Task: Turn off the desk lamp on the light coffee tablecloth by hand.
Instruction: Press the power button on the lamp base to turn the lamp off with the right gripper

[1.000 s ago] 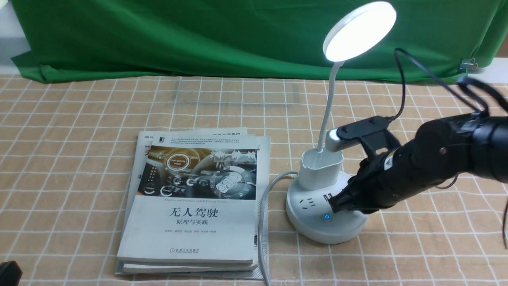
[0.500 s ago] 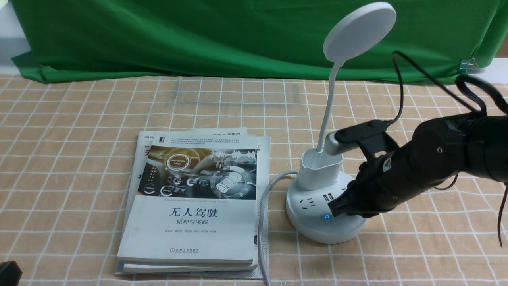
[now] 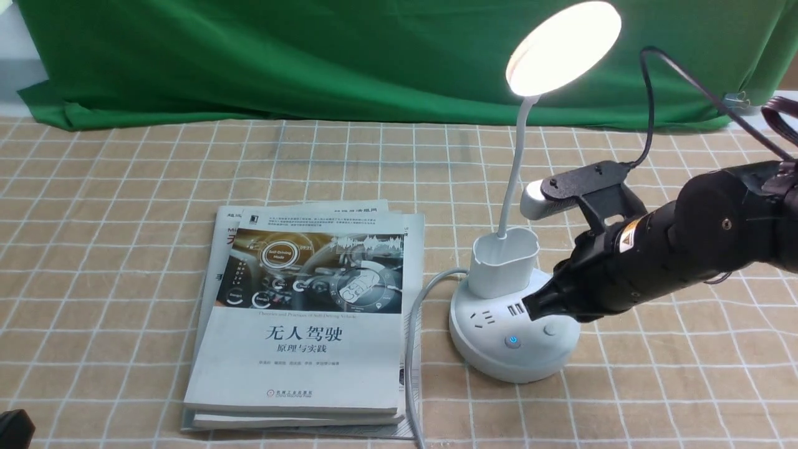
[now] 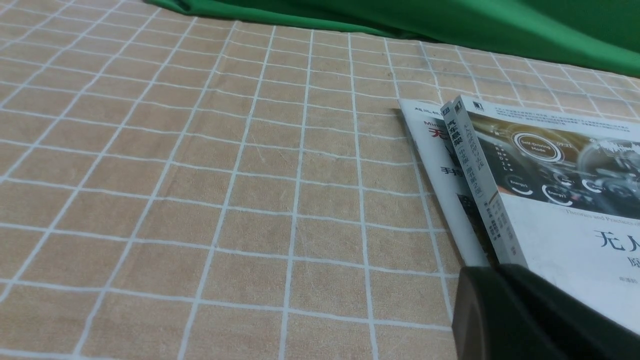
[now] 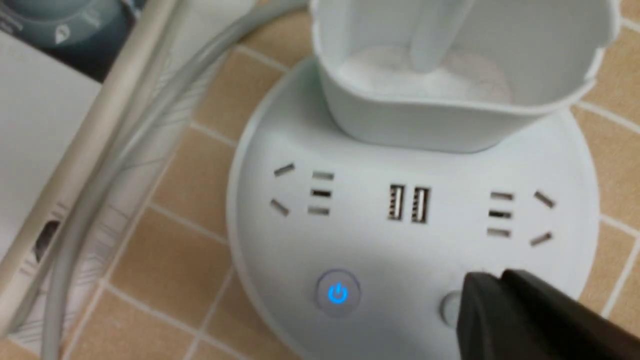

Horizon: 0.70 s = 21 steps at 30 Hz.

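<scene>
The white desk lamp stands on the light coffee tablecloth (image 3: 124,187), and its disc head (image 3: 564,47) glows warm. On its round base (image 3: 492,358) a blue power button (image 3: 512,341) is lit, with a plain round button (image 3: 549,329) beside it. My right gripper (image 3: 535,305) is shut and empty. Its tip hovers just above the base, over the plain button (image 5: 450,307) and apart from the blue one (image 5: 338,293). The left gripper (image 4: 495,272) is shut and lies low beside the books, far from the lamp.
A stack of books (image 3: 305,324) lies left of the lamp, with the lamp's grey cable (image 3: 411,349) running between them toward the front edge. A green cloth (image 3: 312,56) hangs along the back. The cup holder (image 3: 502,262) rises behind the sockets.
The lamp head was lit white, went dark half a second ago, and now glows warm. My right gripper has lifted up off the base, uncovering the plain button.
</scene>
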Motion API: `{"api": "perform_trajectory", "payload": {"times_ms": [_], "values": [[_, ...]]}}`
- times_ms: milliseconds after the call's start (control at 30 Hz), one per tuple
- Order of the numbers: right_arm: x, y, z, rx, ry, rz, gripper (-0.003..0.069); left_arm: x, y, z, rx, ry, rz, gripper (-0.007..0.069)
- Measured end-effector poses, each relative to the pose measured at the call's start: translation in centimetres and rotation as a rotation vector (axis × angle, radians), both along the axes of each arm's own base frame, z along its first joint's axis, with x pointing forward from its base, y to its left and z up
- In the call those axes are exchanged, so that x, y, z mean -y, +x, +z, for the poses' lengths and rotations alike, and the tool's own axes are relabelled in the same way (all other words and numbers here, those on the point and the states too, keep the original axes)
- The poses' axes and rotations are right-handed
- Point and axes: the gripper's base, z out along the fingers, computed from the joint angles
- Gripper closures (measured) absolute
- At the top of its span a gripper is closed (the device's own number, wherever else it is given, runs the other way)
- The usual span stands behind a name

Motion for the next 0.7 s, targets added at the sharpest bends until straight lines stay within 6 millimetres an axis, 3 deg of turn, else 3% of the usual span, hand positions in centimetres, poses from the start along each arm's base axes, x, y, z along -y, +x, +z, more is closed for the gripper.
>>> {"api": "perform_trajectory", "payload": {"times_ms": [233, 400, 533, 667, 700], "values": [[-0.3, 0.6, -3.0, -0.075, -0.036, -0.001, 0.0621, 0.0, 0.0, 0.0, 0.0, 0.0, 0.0, 0.0621], [-0.4, 0.9, -3.1, -0.054, -0.027, -0.005, 0.0621, 0.0, 0.0, 0.0, 0.0, 0.0, 0.0, 0.0621], [-0.2, 0.4, -2.1, -0.059, -0.025, -0.002, 0.0621, 0.0, 0.0, 0.0, 0.0, 0.0, 0.0, 0.0621], [0.5, -1.1, 1.2, -0.036, -0.018, 0.009, 0.0621, 0.0, 0.0, 0.0, 0.0, 0.0, 0.0, 0.0621], [0.5, -1.2, 1.2, -0.045, -0.022, 0.009, 0.0621, 0.0, 0.0, 0.0, 0.0, 0.0, 0.0, 0.0621]]}}
